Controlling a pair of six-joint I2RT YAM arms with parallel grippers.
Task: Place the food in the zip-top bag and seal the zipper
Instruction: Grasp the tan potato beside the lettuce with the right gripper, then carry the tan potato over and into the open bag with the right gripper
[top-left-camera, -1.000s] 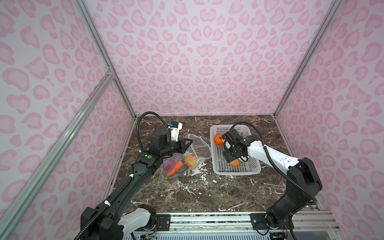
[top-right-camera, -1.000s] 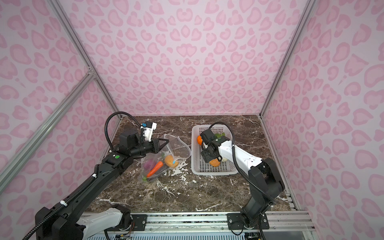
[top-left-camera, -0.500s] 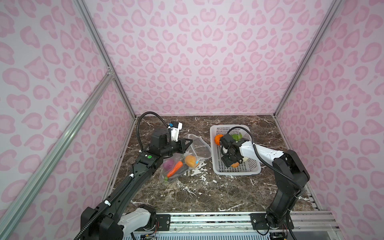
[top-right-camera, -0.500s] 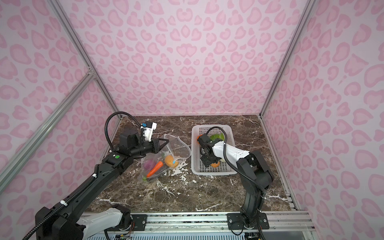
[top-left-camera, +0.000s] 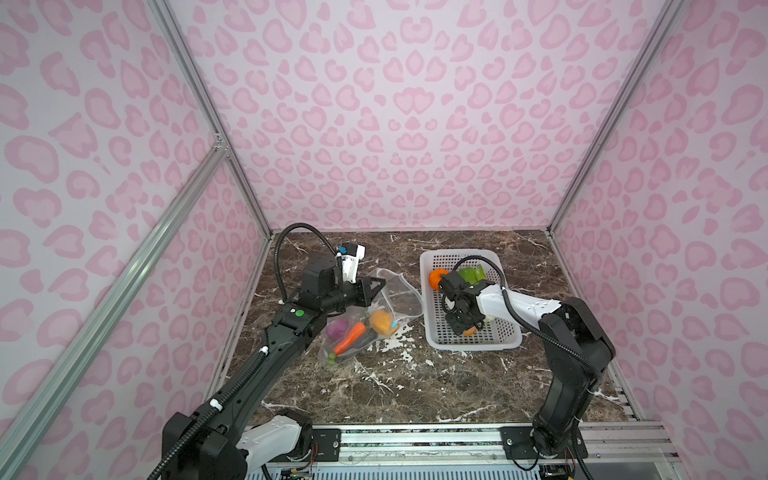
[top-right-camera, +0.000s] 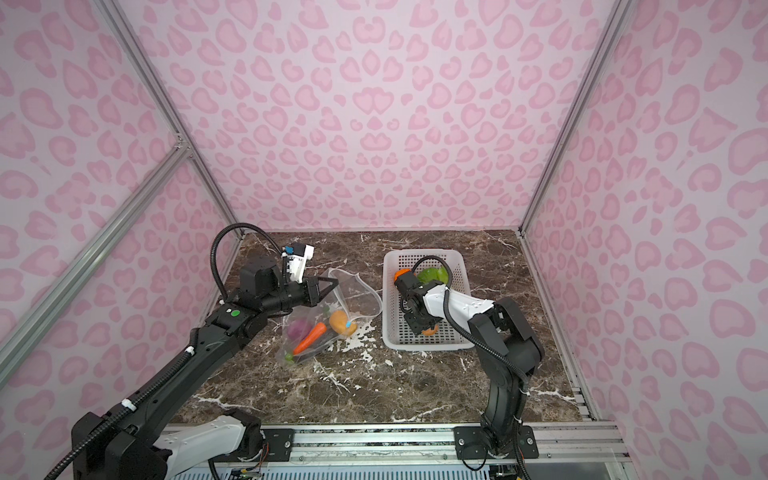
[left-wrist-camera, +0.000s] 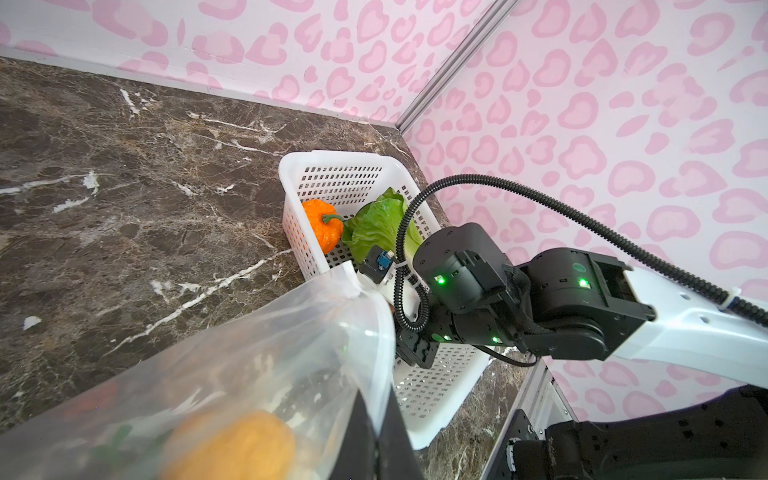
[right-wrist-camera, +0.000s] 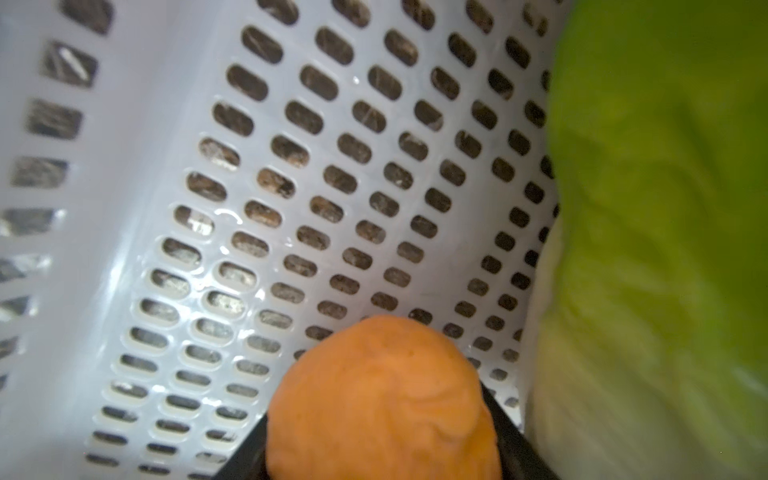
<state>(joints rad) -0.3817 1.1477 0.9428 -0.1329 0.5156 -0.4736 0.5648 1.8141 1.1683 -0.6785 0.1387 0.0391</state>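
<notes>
I see open dark marble worktop (top-left-camera: 415, 386) in front. The clear crinkly plastic bag (top-left-camera: 399, 291) lies just beside the white perforated plastic basket (top-left-camera: 473, 344), leaving hardly any lane. Inside the basket, orange toy pumpkin (top-left-camera: 436, 277), green leafy cabbage (top-left-camera: 469, 274) and my right claw (top-left-camera: 464, 326), closing on a yellow-orange lump (right-wrist-camera: 382, 399), crowd the floor.

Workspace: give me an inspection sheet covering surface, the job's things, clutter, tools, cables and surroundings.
surface: dark marble tabletop, white veins and chipped patches.
job's things: zip-top bag open, containing purple piece, carrot, yellow-orange piece; pumpkin, cabbage and orange piece in the white basket.
clutter: nothing seen.
tools: left tool shut on the bag's rim, mouth lifted; right tool in the basket, jaws against the orange piece.
cables: left arm's cable and right arm's cable arch free; no snag seen.
surroundings: pink heart-print walls, aluminium posts.
</notes>
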